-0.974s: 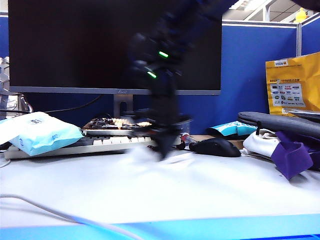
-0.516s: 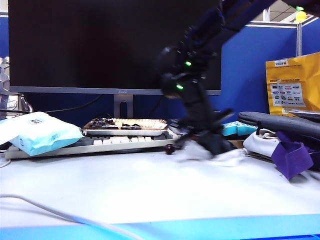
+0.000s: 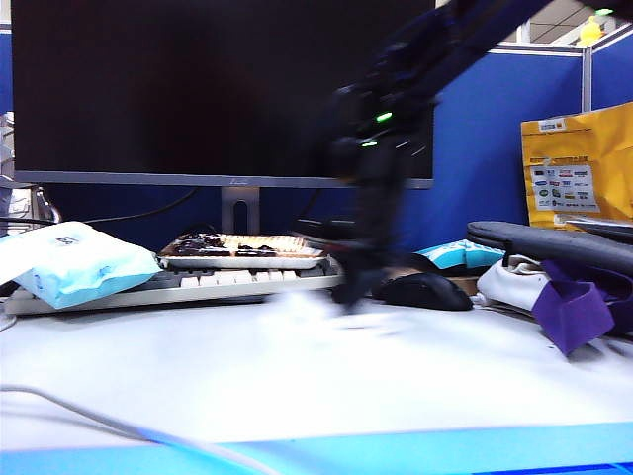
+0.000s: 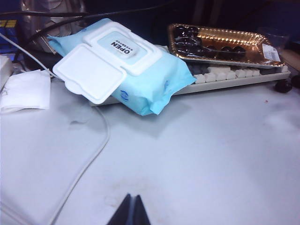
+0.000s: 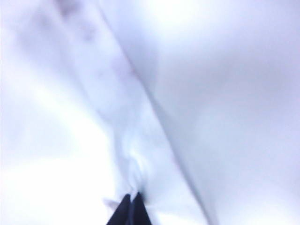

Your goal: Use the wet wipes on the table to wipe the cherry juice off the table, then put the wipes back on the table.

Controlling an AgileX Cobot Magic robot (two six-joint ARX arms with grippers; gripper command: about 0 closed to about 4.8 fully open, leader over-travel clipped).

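My right gripper [image 3: 351, 297] points down at the table [image 3: 297, 396] just left of the mouse and is blurred by motion. It is shut on the wet wipes [image 5: 117, 117], a white wrinkled sheet pinched at the tips of that gripper [image 5: 131, 196] and trailing over the desk top. In the exterior view the sheet is a white blur [image 3: 307, 307] beside the fingertips. Faint pinkish marks show on the sheet; I cannot make out the cherry juice on the table itself. My left gripper [image 4: 131, 198] hovers shut and empty over bare table [image 4: 211, 154], out of the exterior view.
A light-blue wipes packet [image 3: 74, 262] [image 4: 126, 65] lies on the keyboard [image 3: 198, 282]. Behind it are a tray of cherries [image 3: 242, 247] [image 4: 220, 42] and the monitor [image 3: 218, 89]. A mouse [image 3: 425, 290], purple cloth [image 3: 574, 312] and a white cable [image 3: 89, 416] lie around.
My right gripper swept right to the mouse with the wipe, then back left toward the middle, dragging the sheet along the table. The left arm has not moved.
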